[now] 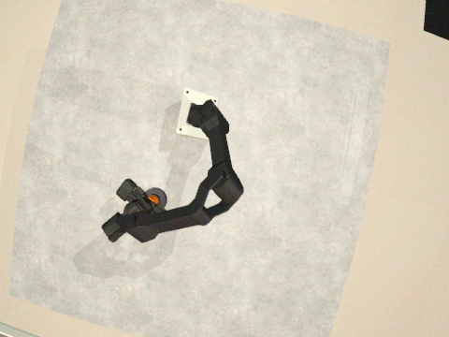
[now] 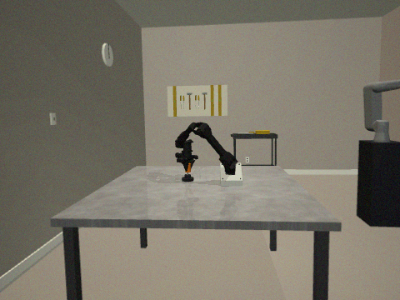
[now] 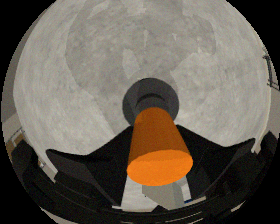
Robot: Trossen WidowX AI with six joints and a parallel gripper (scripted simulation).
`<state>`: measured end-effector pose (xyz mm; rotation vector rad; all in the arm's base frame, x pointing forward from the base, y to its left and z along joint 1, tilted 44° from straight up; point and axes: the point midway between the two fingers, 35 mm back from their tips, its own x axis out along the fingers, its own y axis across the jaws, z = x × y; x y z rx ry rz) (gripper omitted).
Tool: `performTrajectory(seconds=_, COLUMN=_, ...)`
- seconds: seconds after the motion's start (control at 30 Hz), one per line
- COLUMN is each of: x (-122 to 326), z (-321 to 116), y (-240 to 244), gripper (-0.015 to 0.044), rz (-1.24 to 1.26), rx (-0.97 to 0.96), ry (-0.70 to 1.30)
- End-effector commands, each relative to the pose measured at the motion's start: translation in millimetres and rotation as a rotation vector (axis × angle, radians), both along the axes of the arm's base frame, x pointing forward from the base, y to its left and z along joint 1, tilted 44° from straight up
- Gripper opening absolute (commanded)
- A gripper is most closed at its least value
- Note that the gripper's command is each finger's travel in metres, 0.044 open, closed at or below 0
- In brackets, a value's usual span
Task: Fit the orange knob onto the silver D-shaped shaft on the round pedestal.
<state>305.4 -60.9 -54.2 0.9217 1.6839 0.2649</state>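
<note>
The orange knob (image 1: 153, 199) (image 2: 189, 167) (image 3: 159, 145) is held upright between the fingers of my gripper (image 2: 188, 168) (image 3: 154, 130), which is shut on it. The dark round pedestal (image 1: 161, 194) (image 2: 187, 179) (image 3: 133, 106) stands on the table directly under the knob. In the wrist view the knob's lower end overlaps the pedestal's raised middle. The silver shaft and the knob's hole are hidden, so I cannot tell how their flat sides lie. In the exterior view the knob's lower end is just above or at the pedestal's top; any gap is too small to tell.
The arm's white base plate (image 1: 185, 118) (image 2: 232, 182) is on the grey table (image 1: 281, 165) (image 2: 192, 205), to the right of the pedestal in the exterior view. A black cabinet (image 2: 379, 184) with a grey arm stands off the table at the right.
</note>
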Motion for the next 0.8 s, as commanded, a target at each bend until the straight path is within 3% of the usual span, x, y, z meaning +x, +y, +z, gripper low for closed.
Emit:
performTrajectory(seconds=0.0, x=1.3, z=0.4, y=-1.4, gripper=0.0000, rz=0.002, rx=-0.004, ry=-0.010)
performTrajectory(seconds=0.77, x=5.0, z=-3.4, y=0.3, gripper=0.0000, rz=0.002, rx=-0.004, ry=-0.010)
